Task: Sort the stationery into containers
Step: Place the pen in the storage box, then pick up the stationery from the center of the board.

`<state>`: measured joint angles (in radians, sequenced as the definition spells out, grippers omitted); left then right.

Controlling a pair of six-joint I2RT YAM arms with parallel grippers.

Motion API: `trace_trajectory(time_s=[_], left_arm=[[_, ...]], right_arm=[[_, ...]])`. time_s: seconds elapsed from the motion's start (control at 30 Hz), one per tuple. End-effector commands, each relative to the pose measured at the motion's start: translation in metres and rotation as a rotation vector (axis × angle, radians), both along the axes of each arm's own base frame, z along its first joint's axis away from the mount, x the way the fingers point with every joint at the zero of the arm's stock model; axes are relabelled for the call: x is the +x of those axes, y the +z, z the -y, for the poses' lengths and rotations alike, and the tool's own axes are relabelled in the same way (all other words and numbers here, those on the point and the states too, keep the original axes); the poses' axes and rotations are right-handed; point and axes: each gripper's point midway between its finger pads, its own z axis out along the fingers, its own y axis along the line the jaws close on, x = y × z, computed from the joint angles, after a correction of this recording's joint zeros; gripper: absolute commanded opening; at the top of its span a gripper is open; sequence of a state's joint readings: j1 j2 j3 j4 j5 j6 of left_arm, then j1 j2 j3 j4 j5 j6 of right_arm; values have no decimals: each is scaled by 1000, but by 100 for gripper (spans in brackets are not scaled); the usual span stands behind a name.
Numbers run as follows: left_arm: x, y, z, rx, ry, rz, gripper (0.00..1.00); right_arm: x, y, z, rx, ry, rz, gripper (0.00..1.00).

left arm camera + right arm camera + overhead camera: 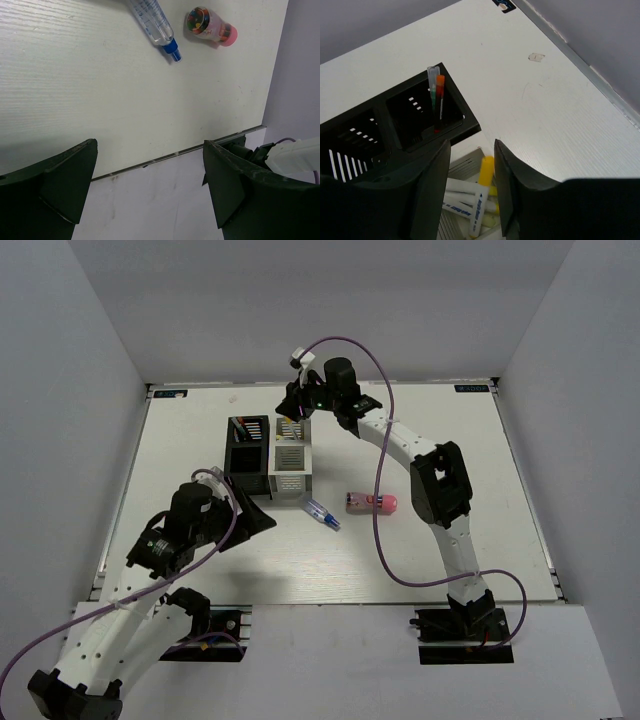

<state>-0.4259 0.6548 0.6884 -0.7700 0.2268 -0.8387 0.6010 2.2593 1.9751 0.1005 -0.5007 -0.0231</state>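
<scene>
1. Top external view:
   - The black organizer (247, 445) and the white-grey organizer (290, 468) stand touching, side by side, on the table (180, 440).
   - The right gripper (293, 412) is tilted nearly sideways over the far cell of the white-grey box. I judge this to be a drop into that cell.
   - The left gripper (255, 518) is raised above the table, just on the near side of the boxes.
   - Two items are not yet sorted. The blue-clear bottle (322, 514) lies flat near the left gripper, its long axis diagonal from far-left to near-right.
   - The pink cylinder (371, 502) lies on its side further right, long axis across the table, pink end to the right.

2. Left wrist view:
   - The left gripper (150, 145) has its jaws spread wide, with only bare table between them; it carries nothing.
   - The blue-clear bottle (152, 22) lies ahead, its blue end pointing back toward the gripper.
   - The pink cylinder (210, 27) lies beside the bottle but apart from it. Its clear end shows multicoloured contents.
   - The wide gap would suit a pick across the bottle's long axis.

3. Right wrist view:
   - The right gripper (471, 145) is partly open.
   - A yellow-ended pen (480, 197) sits between the fingers with a gap on each side, so it looks unclamped.
   - That pen leans in the white-grey organizer (467, 159), yellow end up, over other white pens (455, 187).
   - In the black organizer (462, 122), two thin pens (436, 97) stand near upright, propped against the cell wall.
</scene>
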Motion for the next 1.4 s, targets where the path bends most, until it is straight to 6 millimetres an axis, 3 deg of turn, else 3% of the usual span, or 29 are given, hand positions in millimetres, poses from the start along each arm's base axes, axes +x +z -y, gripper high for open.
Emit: trace_trajectory(time_s=[0.0, 0.13, 0.23, 0.27, 0.3, 0.33, 0.37, 0.4, 0.43, 0.47, 0.5, 0.53, 0.57, 0.63, 0.67, 0.73, 0.77, 0.83, 0.93, 1.0, 1.03, 1.07, 1.1, 1.13, 1.37], left_arm=[[10, 20, 11, -43, -25, 51, 96], [20, 20, 17, -43, -33, 39, 96], [30, 13, 24, -26, -43, 0, 96], [33, 7, 24, -10, -33, -18, 96], [36, 5, 29, -16, -38, -24, 96], [39, -4, 33, 4, -43, -50, 94], [40, -8, 37, 0, -43, -69, 94], [44, -10, 42, -5, -38, -72, 93], [47, -11, 45, 3, -29, -76, 93], [45, -22, 53, 25, -47, -106, 93], [47, -24, 58, 32, -46, -109, 92], [51, -25, 61, 48, -19, -110, 92], [48, -22, 71, 56, -37, -105, 92], [53, -33, 78, 98, 6, -127, 90], [53, -35, 82, 108, 18, -130, 90], [52, -43, 89, 149, 76, -147, 90], [54, -41, 94, 152, 95, -139, 89], [52, -49, 98, 185, 169, -139, 87], [56, -44, 111, 207, 241, -90, 87], [55, -53, 120, 274, 287, -57, 87], [60, -43, 132, 269, 297, -30, 89], [64, -43, 131, 308, 339, 5, 91], [58, -56, 143, 359, 322, 15, 91], [61, -47, 155, 347, 339, 39, 92], [58, -67, 161, 353, 501, 57, 95]], right_arm=[[4, 27, 4, 29, 14, 66, 47], [2, 45, 15, 46, 8, 54, 47], [-3, 85, 42, 57, -39, 92, 45], [-4, 88, 49, 39, -54, 101, 42], [-3, 83, 62, 17, -85, 81, 37], [-11, 102, 81, 6, -155, 88, 34], [-13, 101, 90, -9, -171, 72, 29], [-11, 94, 105, -40, -187, 62, 13], [-29, 97, 120, -81, -197, 6, 4], [-23, 96, 140, -97, -240, -20, 0], [-31, 91, 142, -117, -237, -47, 0], [-47, 92, 157, -150, -247, -92, 0], [-56, 74, 163, -179, -236, -134, 0], [-75, 97, 184, -165, -245, -69, 0], [-92, 75, 194, -186, -241, -102, 5], [-100, 71, 206, -181, -260, -98, 14], [-117, 68, 214, -181, -262, -104, 16], [-132, 62, 227, -175, -282, -125, 20], [-141, 65, 237, -149, -300, -119, 24], [-149, 53, 243, -156, -308, -132, 24], [-152, 49, 247, -157, -315, -140, 25], [-155, 51, 248, -154, -313, -133, 25], [-157, 51, 249, -152, -314, -134, 25], [-158, 47, 251, -152, -318, -145, 25], [-169, 43, 264, -140, -337, -161, 28]])
